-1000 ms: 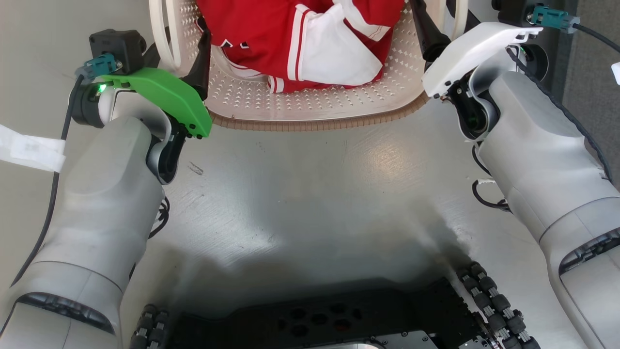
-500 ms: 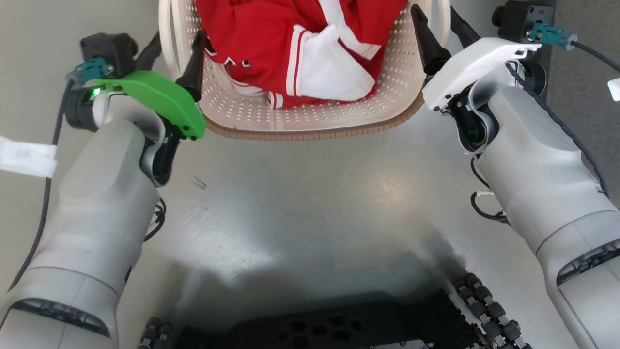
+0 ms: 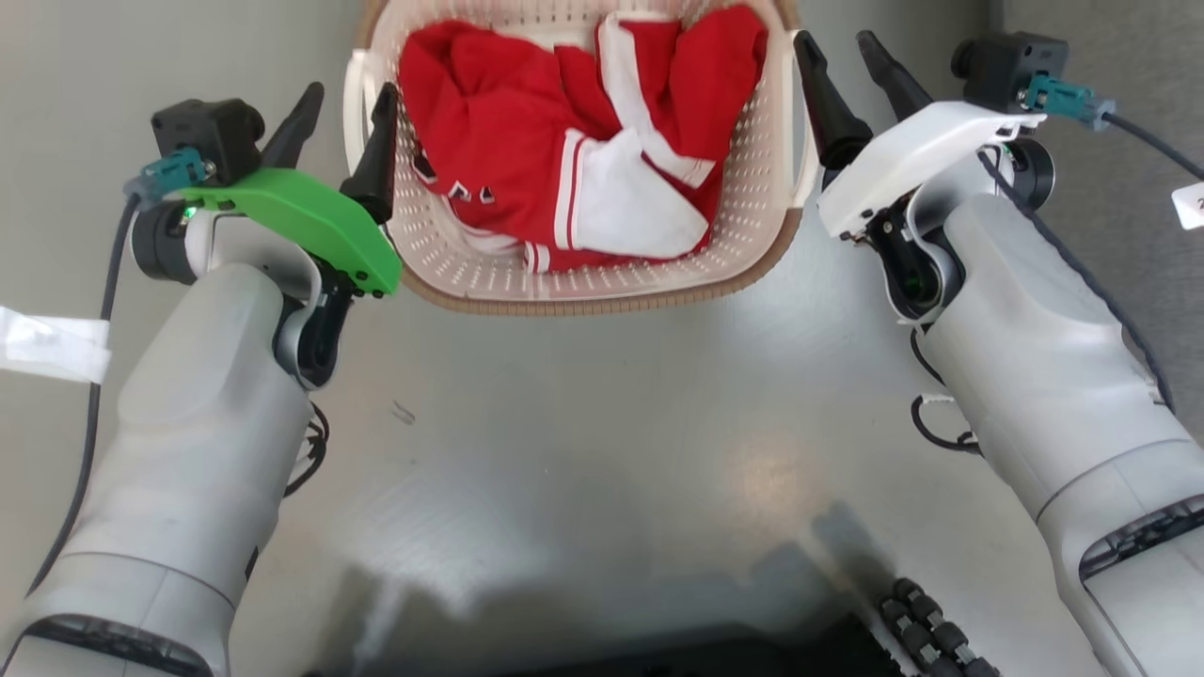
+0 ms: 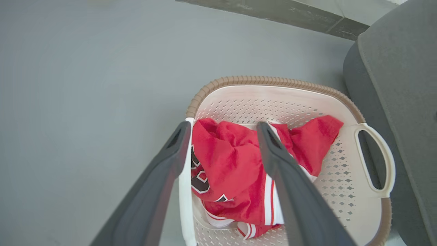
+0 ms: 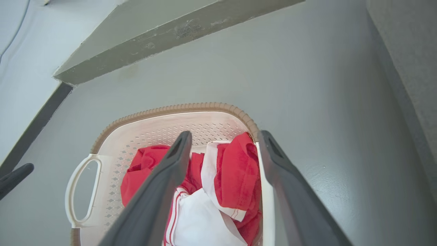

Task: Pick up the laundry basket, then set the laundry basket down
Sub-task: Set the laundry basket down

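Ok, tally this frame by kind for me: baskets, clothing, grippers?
Laundry basket: 1
Red-and-white clothing bundle: 1 (separate pieces can't be told apart)
Grippers: 2, left gripper and right gripper, both with fingers apart at the basket's sides
Total: 4

Bright, even indoor light; sharp pictures.
Pale glare on the glossy floor [image 3: 602,395]; soft shadow at the head view's bottom edge; left tool [image 4: 223,125] blurs near the lens.
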Available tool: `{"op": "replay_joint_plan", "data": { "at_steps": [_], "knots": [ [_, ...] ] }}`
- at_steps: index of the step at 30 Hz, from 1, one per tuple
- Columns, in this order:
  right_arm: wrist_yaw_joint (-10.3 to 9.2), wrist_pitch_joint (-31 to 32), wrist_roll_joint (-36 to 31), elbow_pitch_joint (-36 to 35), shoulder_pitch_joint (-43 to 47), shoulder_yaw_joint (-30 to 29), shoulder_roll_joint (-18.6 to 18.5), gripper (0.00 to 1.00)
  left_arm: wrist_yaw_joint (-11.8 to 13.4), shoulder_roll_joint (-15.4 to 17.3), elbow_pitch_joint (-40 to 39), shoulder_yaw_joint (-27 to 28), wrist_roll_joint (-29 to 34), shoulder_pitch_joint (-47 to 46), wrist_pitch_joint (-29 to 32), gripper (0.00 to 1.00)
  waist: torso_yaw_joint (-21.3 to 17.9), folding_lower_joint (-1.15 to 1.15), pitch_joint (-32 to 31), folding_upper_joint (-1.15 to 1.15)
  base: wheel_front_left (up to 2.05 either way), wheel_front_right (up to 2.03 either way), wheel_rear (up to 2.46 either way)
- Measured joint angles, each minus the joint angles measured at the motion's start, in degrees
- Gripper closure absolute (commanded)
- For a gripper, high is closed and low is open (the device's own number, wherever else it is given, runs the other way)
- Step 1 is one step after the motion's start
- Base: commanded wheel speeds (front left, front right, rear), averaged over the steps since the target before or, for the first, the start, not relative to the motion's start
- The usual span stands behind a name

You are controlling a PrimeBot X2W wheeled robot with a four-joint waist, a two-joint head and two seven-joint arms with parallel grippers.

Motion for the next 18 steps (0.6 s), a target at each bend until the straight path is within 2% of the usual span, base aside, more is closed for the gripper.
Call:
{"op": "replay_joint_plan", "data": {
  "at_steps": [18],
  "knots": [
    [0.01, 0.0, -6.4, -9.5, 9.3, -4.8, -0.7, 0.0, 0.0, 2.4, -9.8, 6.2, 5.6, 9.9, 0.0, 0.0, -0.2, 0.0, -12.9, 0.0, 0.0, 0.0, 0.0]
  ]
}}
